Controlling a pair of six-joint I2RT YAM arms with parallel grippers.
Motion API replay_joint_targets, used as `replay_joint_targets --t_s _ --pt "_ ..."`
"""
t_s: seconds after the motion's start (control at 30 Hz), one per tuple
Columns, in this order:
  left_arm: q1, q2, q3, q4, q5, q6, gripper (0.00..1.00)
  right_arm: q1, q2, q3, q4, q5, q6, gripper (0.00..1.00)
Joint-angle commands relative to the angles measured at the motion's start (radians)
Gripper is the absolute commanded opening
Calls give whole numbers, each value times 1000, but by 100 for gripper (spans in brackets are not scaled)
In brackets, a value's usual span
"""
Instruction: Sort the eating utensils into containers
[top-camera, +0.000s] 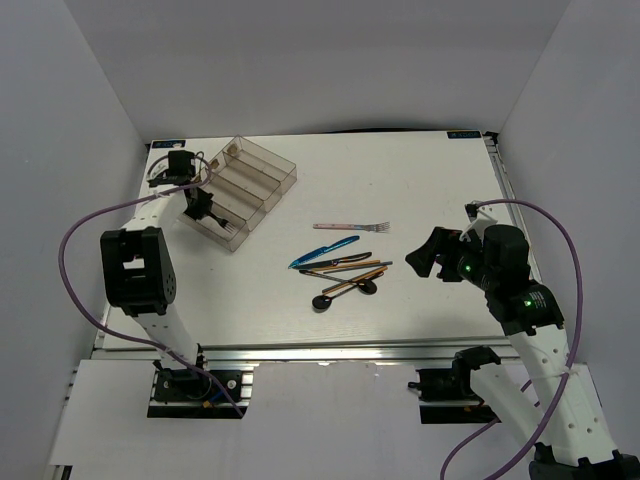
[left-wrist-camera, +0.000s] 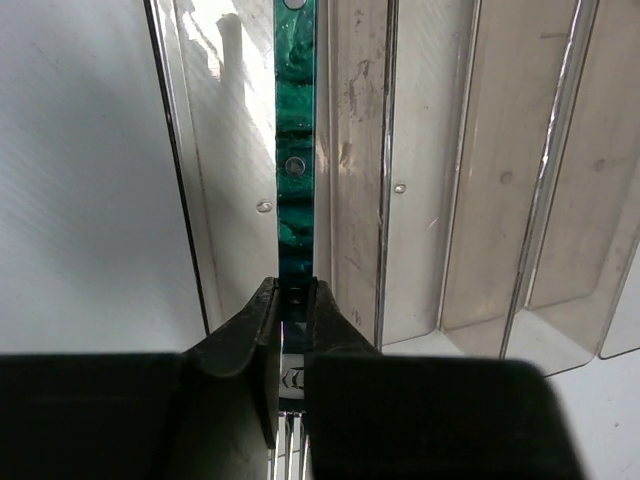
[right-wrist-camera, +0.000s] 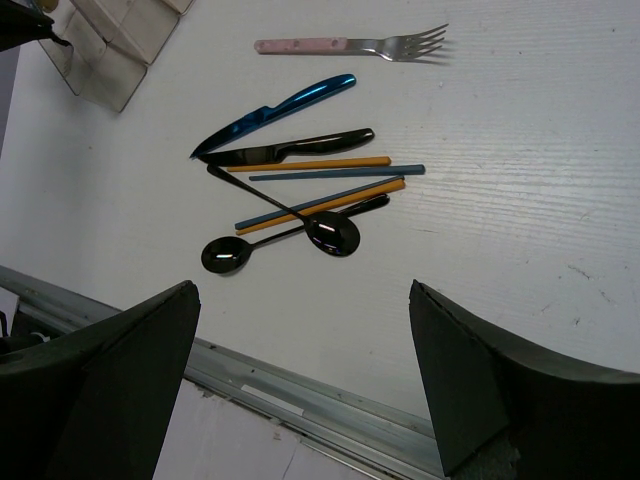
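My left gripper (top-camera: 205, 207) is at the near end of the clear four-compartment tray (top-camera: 262, 170). Its jaws (left-wrist-camera: 297, 295) are shut on the neck of a green-handled fork (left-wrist-camera: 296, 150). The fork's handle runs along one outer compartment and its tines show under the fingers. On the table lie a pink-handled fork (right-wrist-camera: 345, 45), a blue knife (right-wrist-camera: 280, 108), a black knife (right-wrist-camera: 290, 148), orange (right-wrist-camera: 310, 163) and blue-grey chopsticks, and two black spoons (right-wrist-camera: 333, 232). My right gripper (right-wrist-camera: 303, 288) hangs wide open and empty, to the right of that pile.
The loose utensils (top-camera: 340, 268) are bunched at the table's middle, with the pink fork (top-camera: 350, 226) lying apart behind them. A metal rail (right-wrist-camera: 300, 390) runs along the near table edge. White walls enclose the table on the left, right and back.
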Motion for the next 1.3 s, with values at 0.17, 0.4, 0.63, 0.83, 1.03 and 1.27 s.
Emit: replay_joint_targets --t_s 0.17,0.4,0.63,0.83,1.03,1.27 --pt "6 -61 -11 56 14 -18 62 2 12 11 46 -10 -20 89" --pt "-12 -136 25 81 55 84 80 3 39 25 59 -1 -32 89" --pt "-422 122 448 -50 179 656 94 3 62 34 63 -38 -38 89" --pt "-675 231 509 -109 185 1071 93 3 40 54 36 -58 -45 89" --pt "-689 231 463 -7 365 1174 93 3 28 62 -8 -73 -66 89" --pt "-690 350 573 -76 425 1272 91 3 14 62 -28 -112 -80 89"
